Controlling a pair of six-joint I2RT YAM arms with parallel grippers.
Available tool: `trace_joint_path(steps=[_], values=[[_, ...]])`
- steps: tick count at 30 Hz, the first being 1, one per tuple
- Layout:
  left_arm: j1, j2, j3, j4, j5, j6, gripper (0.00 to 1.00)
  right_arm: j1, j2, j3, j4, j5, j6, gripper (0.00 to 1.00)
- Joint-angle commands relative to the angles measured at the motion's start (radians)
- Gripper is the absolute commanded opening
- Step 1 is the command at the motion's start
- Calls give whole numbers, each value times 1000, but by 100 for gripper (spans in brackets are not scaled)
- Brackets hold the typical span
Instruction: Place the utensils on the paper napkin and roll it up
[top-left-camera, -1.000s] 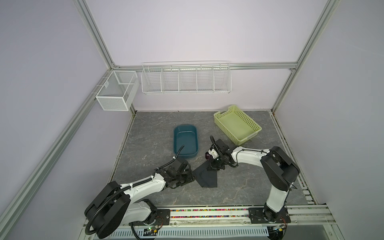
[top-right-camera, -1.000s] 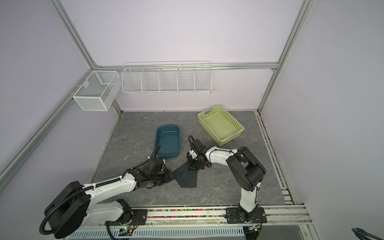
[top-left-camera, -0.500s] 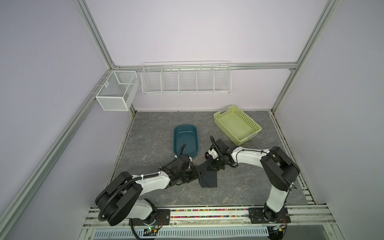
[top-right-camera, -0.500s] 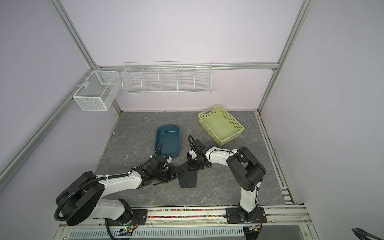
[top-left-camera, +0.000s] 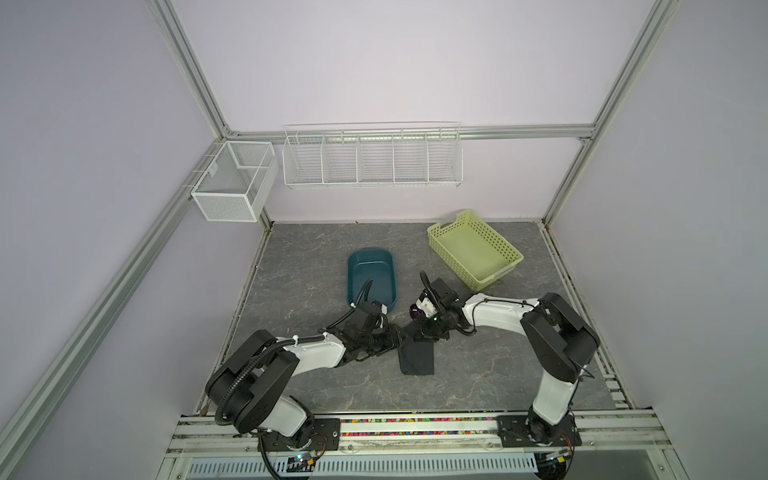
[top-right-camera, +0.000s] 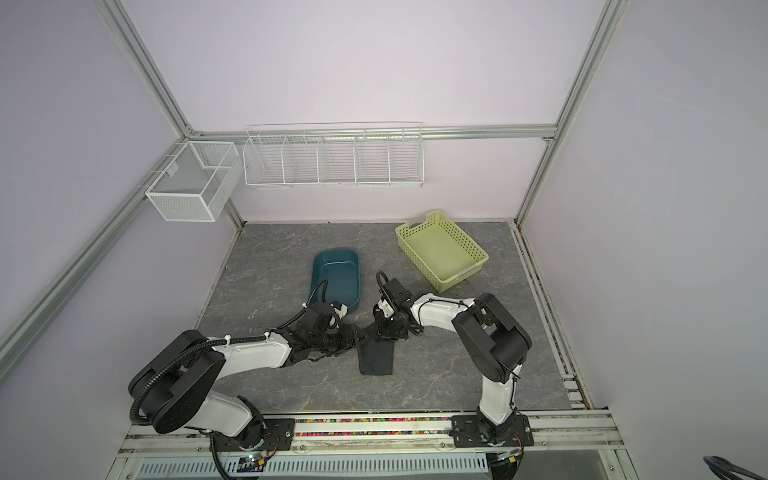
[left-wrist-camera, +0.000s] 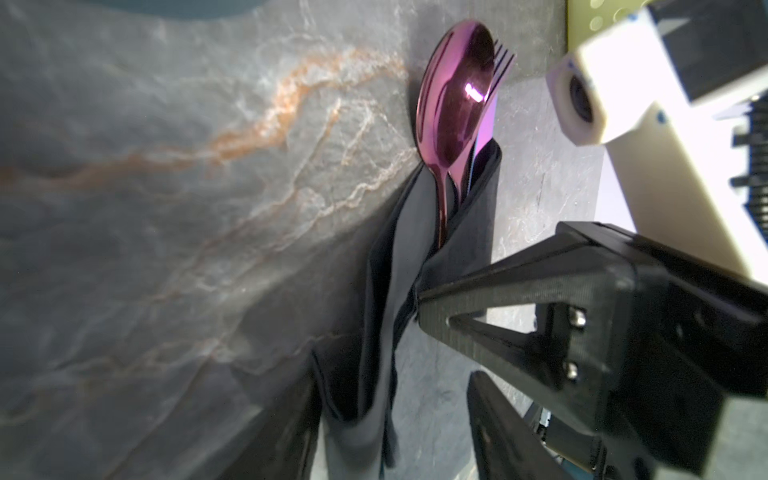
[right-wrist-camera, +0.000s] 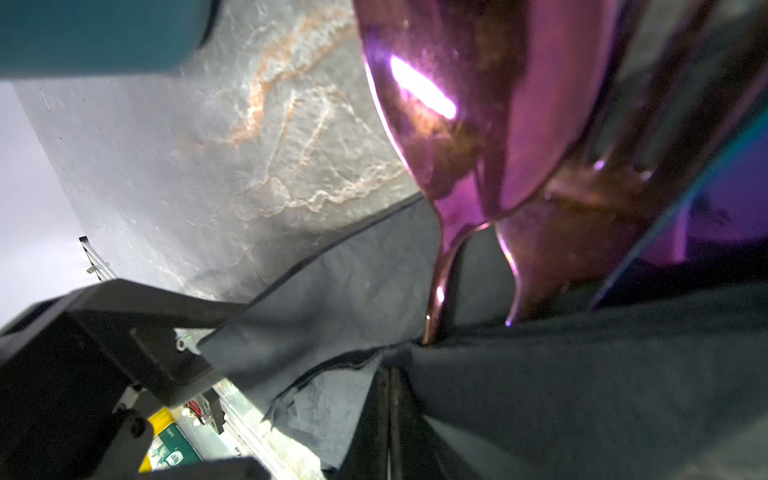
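In a top view the tub (top-left-camera: 370, 270) sits mid-frame, the basket (top-left-camera: 473, 249) to its upper right, the napkin (top-left-camera: 417, 361) to its lower right, the utensils (top-left-camera: 414, 310) tucked in the napkin's upper end.

Mirror-polished metal spoon (left-wrist-camera: 453, 95), glossy iridescent purple bowl with a sharp white glint. Equally shiny metal fork (left-wrist-camera: 503, 62) tines. Thin matt black paper napkin (left-wrist-camera: 390, 257), soft and creased, faintly quilted embossing, one edge slightly ragged. Stone-look worktop (top-left-camera: 299, 266), dark grey, matt, a little rough, veined in white and rust-orange. Right claw (left-wrist-camera: 419, 301) in matt black plastic with a fine grainy texture. Smooth cream-white plastic camera housing (left-wrist-camera: 615, 95). Smooth teal plastic tub (top-left-camera: 371, 274) with a soft sheen. Perforated yellow-green plastic basket (top-left-camera: 473, 249), satin finish. White-coated wire rack (top-left-camera: 372, 166). White-coated metal mesh box (top-left-camera: 232, 183). Dull silver aluminium frame rails (top-left-camera: 187, 70). Flat matt lilac walls (top-left-camera: 374, 62).
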Motion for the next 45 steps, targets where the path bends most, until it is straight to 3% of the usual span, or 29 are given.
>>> trace_joint_path(steps=[1,13,23,45], values=[[12,28,41,-91,-18,85,58,8,44,-30,-20,16,-10,7],[14,116,145,-184,31,236,54,8,44,-35,-20,14,-12,7],[14,120,194,-294,-13,377,53,8,36,-52,-15,13,-12,7],[14,192,272,-366,20,441,49,9,36,-54,-14,11,-15,7]])
